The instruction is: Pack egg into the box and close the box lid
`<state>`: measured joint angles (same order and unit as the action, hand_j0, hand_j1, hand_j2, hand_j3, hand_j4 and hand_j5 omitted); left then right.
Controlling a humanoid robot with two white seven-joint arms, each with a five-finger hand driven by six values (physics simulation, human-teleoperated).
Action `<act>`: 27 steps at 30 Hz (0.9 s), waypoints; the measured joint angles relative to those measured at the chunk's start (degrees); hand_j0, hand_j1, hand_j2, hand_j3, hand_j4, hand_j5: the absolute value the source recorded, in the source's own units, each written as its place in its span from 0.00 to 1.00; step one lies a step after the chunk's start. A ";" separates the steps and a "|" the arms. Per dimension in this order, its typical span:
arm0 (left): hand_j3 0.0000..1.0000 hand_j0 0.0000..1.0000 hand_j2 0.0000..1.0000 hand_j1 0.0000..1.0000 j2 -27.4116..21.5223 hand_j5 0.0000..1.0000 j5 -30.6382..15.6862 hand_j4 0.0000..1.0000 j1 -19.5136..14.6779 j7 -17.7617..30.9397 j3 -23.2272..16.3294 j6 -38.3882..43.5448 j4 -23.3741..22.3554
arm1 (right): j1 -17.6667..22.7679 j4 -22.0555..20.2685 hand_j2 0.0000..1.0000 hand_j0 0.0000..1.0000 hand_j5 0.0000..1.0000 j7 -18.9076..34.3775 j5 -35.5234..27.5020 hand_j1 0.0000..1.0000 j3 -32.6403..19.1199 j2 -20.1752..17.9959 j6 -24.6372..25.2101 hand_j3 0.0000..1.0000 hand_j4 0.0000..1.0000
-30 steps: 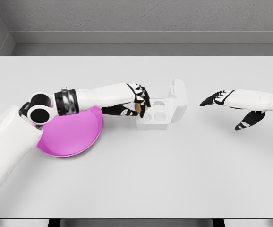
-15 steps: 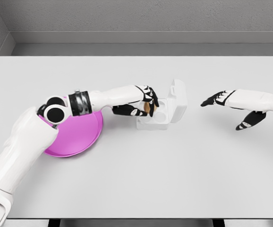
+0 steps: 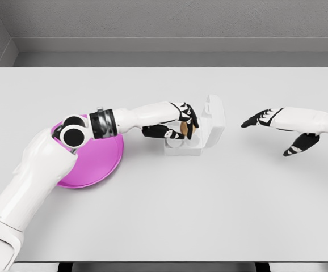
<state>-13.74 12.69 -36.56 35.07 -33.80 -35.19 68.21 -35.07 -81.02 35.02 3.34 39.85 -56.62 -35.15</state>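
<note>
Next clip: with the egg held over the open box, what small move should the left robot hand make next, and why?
Probably lower the egg a little into a cup and then release. The left robot hand grips it just above the white box, whose lid stands upright at its right side, so the way down looks clear. The right robot hand waits open, apart, to the right.

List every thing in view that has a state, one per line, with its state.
Box: open, upright on the table.
Lid: raised, standing at the box's right side.
Egg: held over the box, not yet released.
Plate: flat on the table, partly hidden by the left arm.
Left hand: shut on the egg.
Right hand: open, holding nothing, right of the box.
</note>
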 measured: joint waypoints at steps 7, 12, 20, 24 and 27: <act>0.36 0.36 0.36 0.36 -1.86 0.36 -1.36 0.36 1.49 -0.02 0.03 -0.02 1.15 | 0.09 0.00 1.00 1.00 1.00 0.00 0.02 1.00 0.00 0.00 0.00 1.00 1.00; 0.38 0.38 0.38 0.38 -2.05 0.38 -1.42 0.38 1.32 -0.03 0.07 0.00 1.23 | 0.09 0.00 1.00 1.00 1.00 0.00 0.01 1.00 0.00 0.00 0.00 1.00 1.00; 0.38 0.38 0.38 0.38 -3.13 0.38 -1.74 0.38 1.41 -0.02 0.09 0.01 1.63 | 0.09 0.00 1.00 1.00 1.00 0.00 0.01 1.00 0.00 0.00 0.00 1.00 1.00; 0.38 0.38 0.38 0.38 -3.39 0.38 -1.86 0.38 2.02 -0.01 0.11 -0.01 2.35 | 0.09 0.00 1.00 1.00 1.00 0.00 0.01 1.00 0.00 0.00 0.00 1.00 1.00; 0.38 0.38 0.38 0.38 -3.50 0.38 -1.90 0.38 1.93 0.00 0.12 -0.01 2.71 | 0.09 0.00 1.00 1.00 1.00 0.00 0.01 1.00 0.00 0.00 0.00 1.00 1.00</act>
<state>-17.24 10.79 -34.63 35.06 -33.68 -35.19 70.92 -34.98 -81.02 35.02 3.36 39.85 -56.62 -35.15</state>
